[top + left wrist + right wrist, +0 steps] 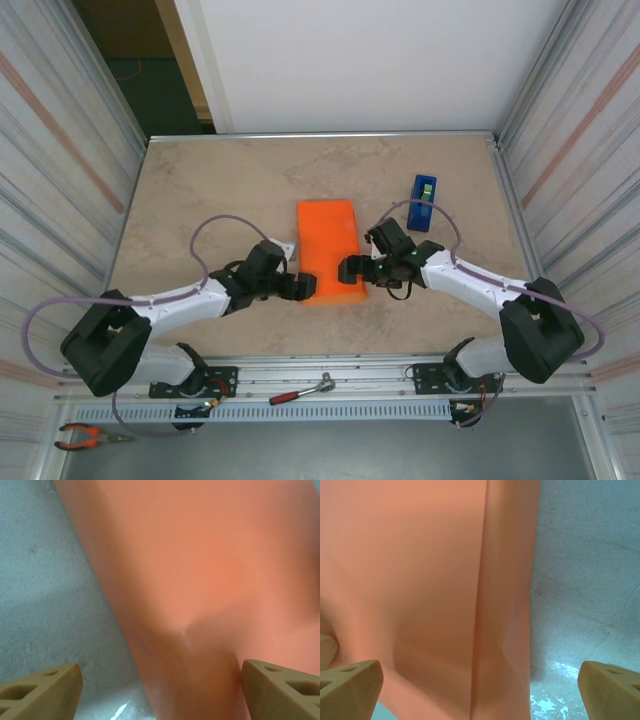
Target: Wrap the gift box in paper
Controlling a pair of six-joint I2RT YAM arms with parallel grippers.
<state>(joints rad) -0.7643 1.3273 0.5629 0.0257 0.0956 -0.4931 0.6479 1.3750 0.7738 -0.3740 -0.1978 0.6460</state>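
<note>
Arms (180,300) (470,283) angle inward, spread jaws flanking the gift box (329,250).

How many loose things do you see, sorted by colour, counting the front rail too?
Orange: 1, the paper
Blue: 1, the tape dispenser
Red-handled: 2, the ratchet and the pliers
Total: 4

**Operator:** State the type of location.

**Unit:** A robot test cell in a lab or workshop. My left arm base (205,383) and right arm base (455,378) are bolted to an aluminium rail (330,371) at the table (220,190) edge. Ribbed metal panels (50,150) enclose both sides. A ratchet (302,390) and red-handled pliers (85,436) lie nearby.
</note>
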